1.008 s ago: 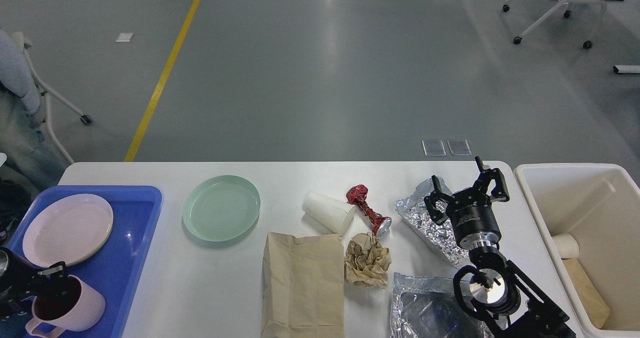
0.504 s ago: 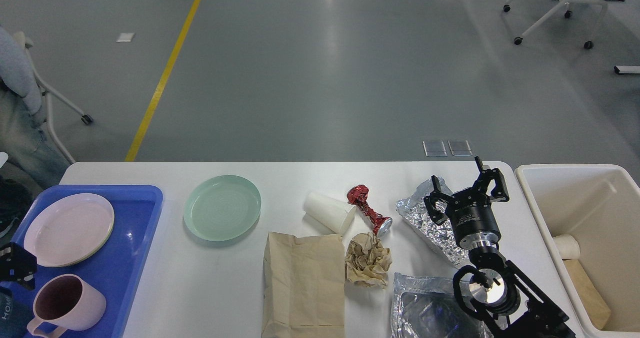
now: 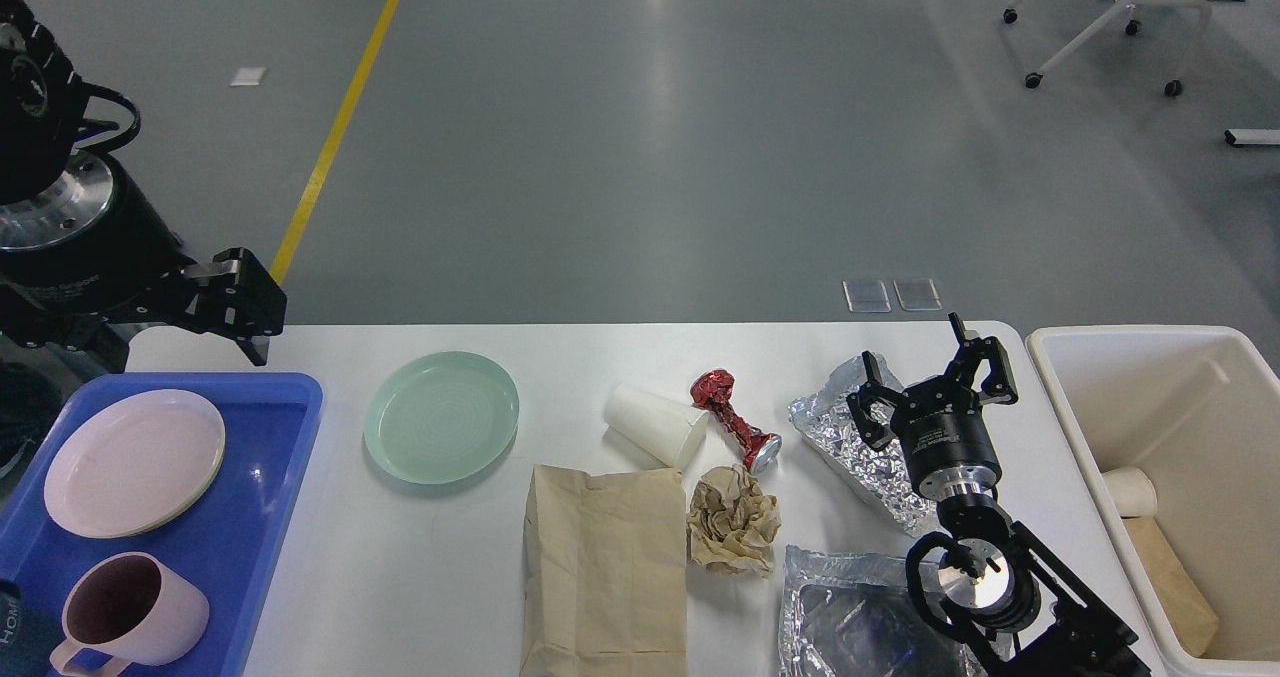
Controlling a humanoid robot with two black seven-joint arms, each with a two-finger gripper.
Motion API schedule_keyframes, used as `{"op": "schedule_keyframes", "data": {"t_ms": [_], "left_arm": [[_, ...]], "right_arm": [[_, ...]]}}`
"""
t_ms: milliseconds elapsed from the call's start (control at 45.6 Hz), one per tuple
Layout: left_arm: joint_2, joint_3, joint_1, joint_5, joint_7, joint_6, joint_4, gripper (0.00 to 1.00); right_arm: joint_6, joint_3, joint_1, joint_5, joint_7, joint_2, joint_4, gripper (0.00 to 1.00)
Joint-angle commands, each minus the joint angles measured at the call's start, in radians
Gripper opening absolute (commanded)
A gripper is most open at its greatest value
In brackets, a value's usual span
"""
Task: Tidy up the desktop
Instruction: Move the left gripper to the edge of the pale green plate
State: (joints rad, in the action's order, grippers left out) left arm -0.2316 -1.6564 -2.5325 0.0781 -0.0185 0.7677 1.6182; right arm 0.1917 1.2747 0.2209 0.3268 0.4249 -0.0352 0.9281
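Note:
The white desktop (image 3: pixel 600 357) holds a pale green plate (image 3: pixel 442 429), a white paper cup (image 3: pixel 655 425) on its side, a crushed red can (image 3: pixel 735 419), a crumpled brown paper ball (image 3: pixel 733 519), a flat brown paper bag (image 3: pixel 605 567) and two pieces of foil (image 3: pixel 845 437) (image 3: pixel 850 617). My left gripper (image 3: pixel 150 337) hangs open and empty, high above the table's back left corner. My right gripper (image 3: pixel 930 377) is open and empty, well above the table.
A blue tray (image 3: pixel 270 517) at the left holds a pink plate (image 3: pixel 133 462) and a pink mug (image 3: pixel 130 612). A cream bin (image 3: pixel 1180 387) at the right holds a paper cup (image 3: pixel 1130 492) and brown paper (image 3: pixel 1180 582). Rolling chairs stand far behind.
My left gripper let go of the pink mug on the blue tray, then rose to the upper left. The right arm has not moved.

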Motion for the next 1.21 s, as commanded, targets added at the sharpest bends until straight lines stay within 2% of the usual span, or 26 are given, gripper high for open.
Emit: {"op": "schedule_keyframes", "data": {"t_ms": [0,110,241,351,504,614,723,811,964,1118,1184], "left_arm": [[0.052,0.027,-0.118,0.086,-0.004,0.039,0.072,0.95],[0.066,0.061,-0.199,0.13,-0.015,0.074,0.138,0.95],[0.06,0.056,-0.232,0.16,-0.032,0.081,0.143,0.95],[0.051,0.056,-0.273,0.16,-0.034,0.123,0.143,0.96],[0.048,0.059,-0.299,0.158,-0.031,0.17,0.138,0.96],[-0.038,0.064,-0.281,0.143,-0.006,0.16,0.105,0.95],[-0.086,0.07,-0.203,0.103,-0.001,0.131,0.043,0.96],[-0.08,0.089,-0.039,0.091,-0.004,0.072,-0.036,0.96],[0.034,0.104,0.24,0.114,-0.006,-0.079,-0.178,0.95],[0.02,0.181,0.492,0.23,-0.005,-0.195,-0.311,0.95],[0.024,0.194,0.579,0.268,-0.003,-0.286,-0.351,0.95]], "right_arm": [[0.0,0.0,0.0,0.0,0.0,0.0,0.0,1.0],[0.0,0.0,0.0,0.0,0.0,0.0,0.0,1.0],[0.0,0.0,0.0,0.0,0.0,0.0,-0.002,1.0],[0.0,0.0,0.002,0.0,0.0,0.0,-0.002,1.0],[0.0,0.0,0.002,0.0,0.0,0.0,-0.002,1.0],[0.0,0.0,0.002,0.0,0.0,0.0,0.0,1.0],[0.0,0.0,0.0,0.0,0.0,0.0,0.0,1.0],[0.0,0.0,0.0,0.0,0.0,0.0,0.0,1.0],[0.0,0.0,0.0,0.0,0.0,-0.002,0.0,1.0],[0.0,0.0,0.0,0.0,0.0,0.0,0.0,1.0],[0.0,0.0,0.0,0.0,0.0,0.0,0.0,1.0]]}}
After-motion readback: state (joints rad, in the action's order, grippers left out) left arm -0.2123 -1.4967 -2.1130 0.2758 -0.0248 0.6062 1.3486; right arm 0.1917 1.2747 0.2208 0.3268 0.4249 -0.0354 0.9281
